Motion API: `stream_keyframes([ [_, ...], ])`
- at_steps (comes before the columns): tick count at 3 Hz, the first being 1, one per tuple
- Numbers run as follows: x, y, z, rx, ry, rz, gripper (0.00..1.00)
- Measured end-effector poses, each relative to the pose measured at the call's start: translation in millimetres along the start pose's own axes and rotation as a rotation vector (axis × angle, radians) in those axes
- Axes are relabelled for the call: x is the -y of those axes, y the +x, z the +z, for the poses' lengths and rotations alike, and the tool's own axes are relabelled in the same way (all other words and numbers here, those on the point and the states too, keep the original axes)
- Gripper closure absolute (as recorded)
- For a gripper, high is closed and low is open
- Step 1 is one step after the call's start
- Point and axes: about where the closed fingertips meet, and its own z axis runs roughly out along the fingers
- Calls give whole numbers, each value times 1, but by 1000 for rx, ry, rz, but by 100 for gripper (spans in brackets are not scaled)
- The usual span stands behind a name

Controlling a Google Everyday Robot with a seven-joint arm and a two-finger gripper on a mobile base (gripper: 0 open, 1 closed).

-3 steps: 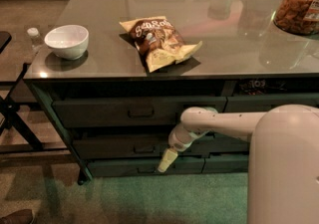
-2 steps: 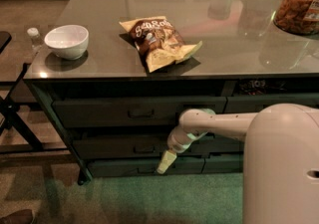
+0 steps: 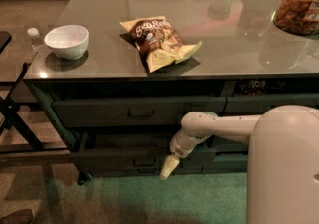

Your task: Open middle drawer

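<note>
The middle drawer (image 3: 117, 159) is a long dark front below the taller top drawer (image 3: 139, 112). It has a small loop handle (image 3: 143, 161) at its centre. It stands a little out from the frame, with a dark gap above it. My gripper (image 3: 167, 167) hangs from the white arm (image 3: 219, 126) that reaches in from the right. It points down and left at the right end of the middle drawer front, to the right of the handle. The slim lowest drawer (image 3: 139, 171) is just below.
On the grey table top (image 3: 99, 58) lie a chip bag (image 3: 159, 41), a white bowl (image 3: 67, 41) at the left edge and a snack jar (image 3: 298, 4) at the right. A black folding stand (image 3: 15, 118) is on the left. Green carpet (image 3: 124, 198) lies in front.
The middle drawer front has come a little forward and sits lower in view. The gripper has moved slightly down and towards me with it.
</note>
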Motion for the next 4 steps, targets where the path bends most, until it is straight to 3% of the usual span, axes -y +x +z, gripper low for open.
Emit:
stream_keyframes([
  [1, -1, 1, 3, -2, -9, -1, 0],
  [2, -15, 27, 3, -40, -49, 42, 0],
  [3, -15, 27, 1, -41, -50, 43, 0],
  [4, -29, 50, -8, -71, -73, 76, 0],
])
